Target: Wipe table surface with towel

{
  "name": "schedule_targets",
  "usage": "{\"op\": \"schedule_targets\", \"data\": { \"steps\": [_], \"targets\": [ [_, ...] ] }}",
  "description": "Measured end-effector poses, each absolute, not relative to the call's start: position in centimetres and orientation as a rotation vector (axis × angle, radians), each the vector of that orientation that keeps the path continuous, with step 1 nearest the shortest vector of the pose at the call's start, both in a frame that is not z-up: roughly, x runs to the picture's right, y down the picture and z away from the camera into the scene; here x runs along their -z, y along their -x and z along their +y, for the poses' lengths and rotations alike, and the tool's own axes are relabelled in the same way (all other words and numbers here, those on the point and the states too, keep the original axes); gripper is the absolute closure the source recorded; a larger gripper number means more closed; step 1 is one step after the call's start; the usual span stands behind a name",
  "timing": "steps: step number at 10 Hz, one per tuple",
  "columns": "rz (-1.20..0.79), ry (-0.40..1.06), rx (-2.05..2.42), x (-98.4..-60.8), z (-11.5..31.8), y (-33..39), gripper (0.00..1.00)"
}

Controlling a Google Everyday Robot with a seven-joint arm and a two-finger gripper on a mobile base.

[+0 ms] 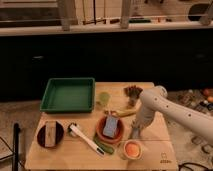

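Note:
My gripper (136,131) hangs at the end of the white arm (160,106), which reaches in from the right. It points down and touches, or nearly touches, the wooden table (60,156) right of the middle. It is just right of a red bowl (100,134) that holds a blue-grey sponge (110,126). A small pale patch shows at the gripper's tip; I cannot tell whether it is the towel. No towel shows clearly anywhere else.
A green tray (67,95) stands at the back left, with a green cup (104,98) beside it. A brown object (132,91) and a banana (123,113) lie behind the gripper. An orange bowl (131,148), a white brush (84,138) and a dark bowl with a block (50,134) sit in front.

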State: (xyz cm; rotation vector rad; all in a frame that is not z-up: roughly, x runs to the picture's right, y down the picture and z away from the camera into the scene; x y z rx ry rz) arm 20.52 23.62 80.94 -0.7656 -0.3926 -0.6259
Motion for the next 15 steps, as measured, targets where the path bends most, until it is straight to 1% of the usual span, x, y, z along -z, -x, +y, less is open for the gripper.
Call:
{"op": "schedule_targets", "data": {
  "steps": [3,5,8,10,12,15],
  "targets": [
    [-0.372,0.798,0.619,-80.2,24.6,-23.4,1.00],
    [-0.337,0.822,0.591,-79.8,25.2,-27.7,1.00],
    [-0.271,0.815,0.525,-80.1,24.6,-31.4,1.00],
    [-0.259,0.792,0.501,-81.6,23.0,-31.4,1.00],
    [-0.259,0.774,0.495,-83.5,21.2,-29.7,1.00],
    [-0.293,0.772,0.555,-84.5,20.8,-25.6,1.00]
  ]
}}
